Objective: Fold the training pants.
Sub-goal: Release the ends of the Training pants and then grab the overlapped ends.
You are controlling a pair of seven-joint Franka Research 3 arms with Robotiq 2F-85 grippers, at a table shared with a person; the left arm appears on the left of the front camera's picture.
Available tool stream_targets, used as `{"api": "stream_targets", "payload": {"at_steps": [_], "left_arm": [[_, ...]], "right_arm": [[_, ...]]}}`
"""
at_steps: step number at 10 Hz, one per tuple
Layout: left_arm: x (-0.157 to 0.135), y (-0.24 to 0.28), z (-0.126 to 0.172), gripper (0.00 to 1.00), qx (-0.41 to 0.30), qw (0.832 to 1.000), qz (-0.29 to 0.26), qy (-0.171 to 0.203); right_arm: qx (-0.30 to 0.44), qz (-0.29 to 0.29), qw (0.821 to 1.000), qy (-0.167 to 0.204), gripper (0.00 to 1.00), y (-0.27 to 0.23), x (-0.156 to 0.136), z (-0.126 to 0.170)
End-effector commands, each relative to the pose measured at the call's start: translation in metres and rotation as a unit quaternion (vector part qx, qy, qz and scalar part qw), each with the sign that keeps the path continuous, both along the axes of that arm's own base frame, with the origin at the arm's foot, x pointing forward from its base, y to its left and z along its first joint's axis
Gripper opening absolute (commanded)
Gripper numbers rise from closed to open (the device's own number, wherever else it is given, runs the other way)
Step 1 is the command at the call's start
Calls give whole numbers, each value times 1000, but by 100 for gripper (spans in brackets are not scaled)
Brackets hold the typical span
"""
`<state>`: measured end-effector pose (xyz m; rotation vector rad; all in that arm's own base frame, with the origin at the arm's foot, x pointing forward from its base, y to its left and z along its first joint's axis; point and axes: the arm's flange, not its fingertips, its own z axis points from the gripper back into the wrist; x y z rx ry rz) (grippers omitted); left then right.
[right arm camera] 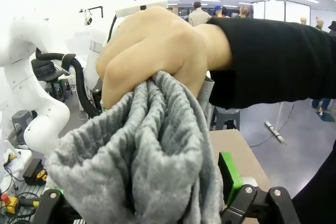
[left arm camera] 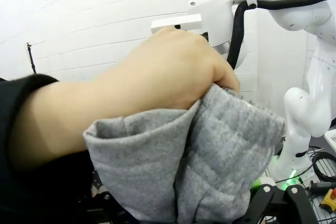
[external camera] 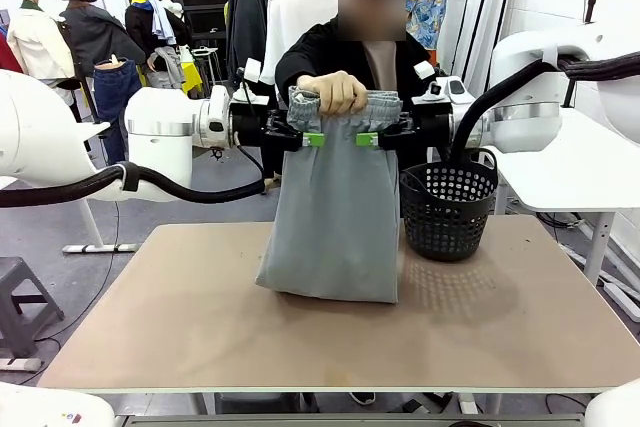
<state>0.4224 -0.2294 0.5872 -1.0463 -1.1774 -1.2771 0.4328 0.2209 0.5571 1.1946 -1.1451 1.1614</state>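
Observation:
The training pants (external camera: 335, 217) hang as a light grey doubled length, their lower end resting on the table (external camera: 200, 317). A person's hand (external camera: 335, 92) bunches the gathered waistband from above. My left gripper (external camera: 306, 137) and right gripper (external camera: 376, 137) meet the waistband from either side, just under the hand. In the left wrist view the grey fabric (left arm camera: 210, 166) fills the gap of my open left gripper (left arm camera: 184, 205) below the hand (left arm camera: 157, 72). In the right wrist view the bunched fabric (right arm camera: 142, 150) lies between the spread fingers of my right gripper (right arm camera: 152, 205), with the hand (right arm camera: 152, 45) clenched on it.
A black perforated basket (external camera: 448, 209) stands on the table just right of the pants, below my right arm. The person in a black top stands at the far edge. The table's front and left parts are bare. White tables stand to the right.

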Motion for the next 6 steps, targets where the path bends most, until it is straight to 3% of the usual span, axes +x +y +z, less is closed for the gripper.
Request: {"api": "stream_targets", "payload": {"at_steps": [1,6], "left_arm": [[2,-5,5,100,2,1000,-17,14],[2,-20,-5,100,7,999,-20,37]], "right_arm": [[-2,-1,1000,17,100,12,8,2],[20,-5,999,25,100,17,13,0]]}}
